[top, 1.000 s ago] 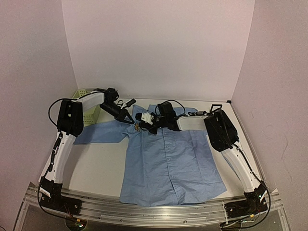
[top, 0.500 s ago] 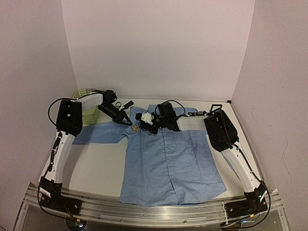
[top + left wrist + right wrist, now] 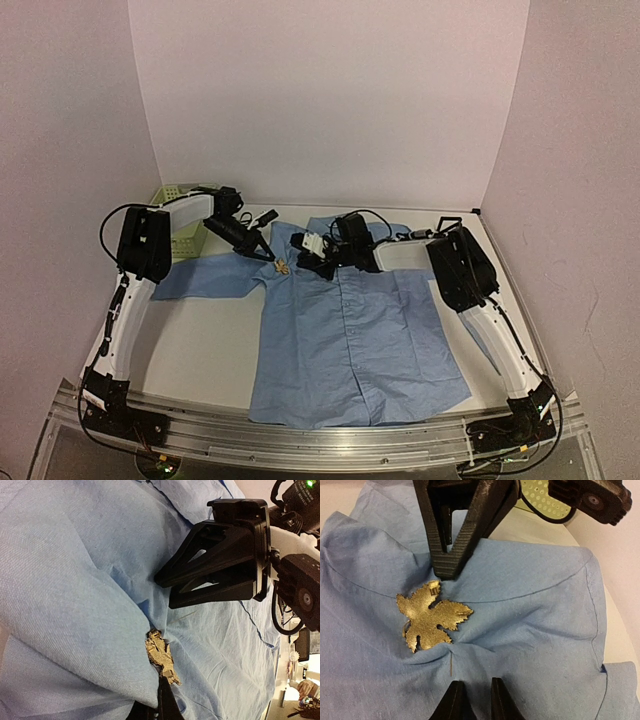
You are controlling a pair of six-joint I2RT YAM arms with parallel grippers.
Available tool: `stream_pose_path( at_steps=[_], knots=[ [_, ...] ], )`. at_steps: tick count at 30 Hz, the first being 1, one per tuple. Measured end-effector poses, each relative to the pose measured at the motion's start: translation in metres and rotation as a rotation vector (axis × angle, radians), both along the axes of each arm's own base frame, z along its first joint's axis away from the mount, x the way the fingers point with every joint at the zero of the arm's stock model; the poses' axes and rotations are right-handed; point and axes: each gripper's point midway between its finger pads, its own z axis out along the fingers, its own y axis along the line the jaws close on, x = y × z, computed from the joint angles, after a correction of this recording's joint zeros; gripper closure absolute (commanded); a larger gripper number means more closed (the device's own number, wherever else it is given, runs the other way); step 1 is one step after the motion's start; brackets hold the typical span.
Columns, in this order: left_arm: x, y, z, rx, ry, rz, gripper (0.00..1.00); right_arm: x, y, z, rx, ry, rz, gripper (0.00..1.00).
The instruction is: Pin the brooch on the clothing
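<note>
Two-arm hold: shirt (image 3: 350, 340) fold by brooch (image 3: 431, 615) is clamped by L gripper (image 3: 447, 572) to steady cloth nr worktop's (image 3: 210, 350) far edge; R gripper (image 3: 472, 700) is parted, empty.

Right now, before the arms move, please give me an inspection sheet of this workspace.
Surface: white table, shirt spread over its middle.
Job's things: light blue button-up shirt lies flat, front up; golden leaf-shaped brooch sits on bunched fabric near the collar.
Clutter: pale green plastic basket far left, small black square frame far right.
Fingers: left fingers shut, tips at the brooch's edge; right fingers slightly open, empty.
Cables: black cables loop along both arms.
Surroundings: plain pale walls, part of a room with a person and other objects beyond.
</note>
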Motion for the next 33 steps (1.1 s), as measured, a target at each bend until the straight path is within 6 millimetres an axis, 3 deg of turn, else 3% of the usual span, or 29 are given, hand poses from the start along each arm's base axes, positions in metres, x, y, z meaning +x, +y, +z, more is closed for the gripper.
stream_pose_path(
  at_steps=[12,20,33],
  knots=[
    [0.000,0.000,0.000,0.000,0.004,0.003,1.00,-0.008,0.004,0.003,0.035,0.061,0.026,0.91],
    [0.000,0.000,0.002,-0.002,0.016,0.008,1.00,-0.006,0.020,0.013,0.062,0.037,0.047,0.96],
    [-0.001,0.000,0.003,-0.004,0.025,0.013,1.00,-0.006,0.022,0.001,0.035,0.023,0.034,0.95]
  ],
)
